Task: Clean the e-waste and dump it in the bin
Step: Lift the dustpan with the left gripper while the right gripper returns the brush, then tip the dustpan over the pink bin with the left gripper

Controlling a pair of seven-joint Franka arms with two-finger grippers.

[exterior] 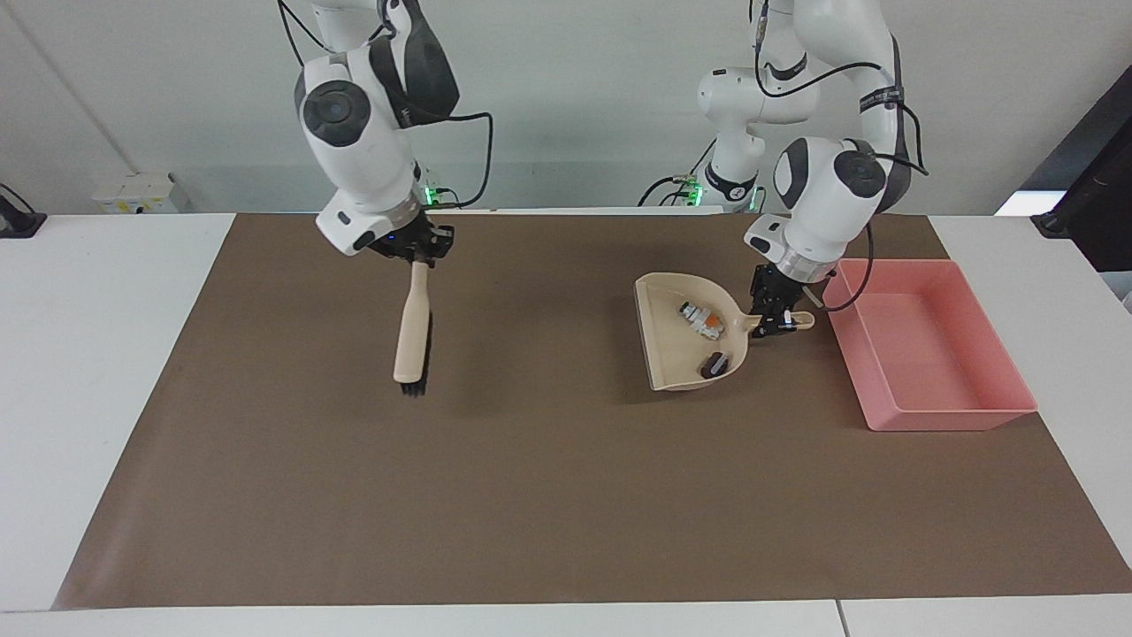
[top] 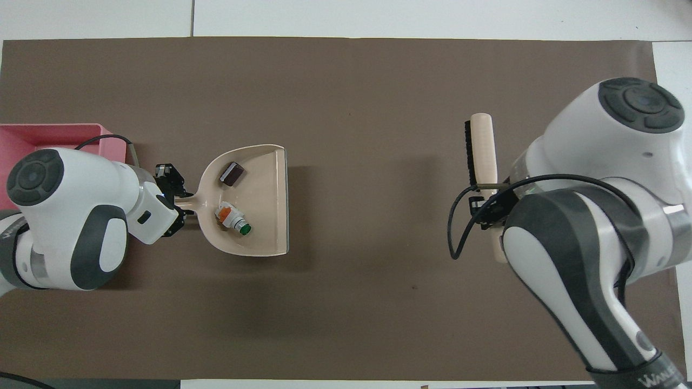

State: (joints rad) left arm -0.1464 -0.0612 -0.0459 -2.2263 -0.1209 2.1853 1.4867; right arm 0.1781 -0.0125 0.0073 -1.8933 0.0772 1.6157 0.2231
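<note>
The e-waste lies in the beige dustpan [exterior: 674, 354] [top: 265, 216]: a white-grey bit with an orange mark [exterior: 705, 320] [top: 228, 215] and a black bit [exterior: 715, 364] [top: 232, 173]. My left gripper [exterior: 778, 320] [top: 175, 190] is shut on the dustpan's handle and holds the pan slightly above the mat, beside the pink bin [exterior: 955, 412] [top: 65, 135]. My right gripper [exterior: 416, 250] [top: 489, 195] is shut on the handle of a beige brush [exterior: 412, 332] [top: 483, 151]. The brush hangs bristles-down over the mat toward the right arm's end.
A brown mat [exterior: 548, 495] [top: 367, 97] covers most of the white table. The bin stands on the mat at the left arm's end, with nothing showing inside it.
</note>
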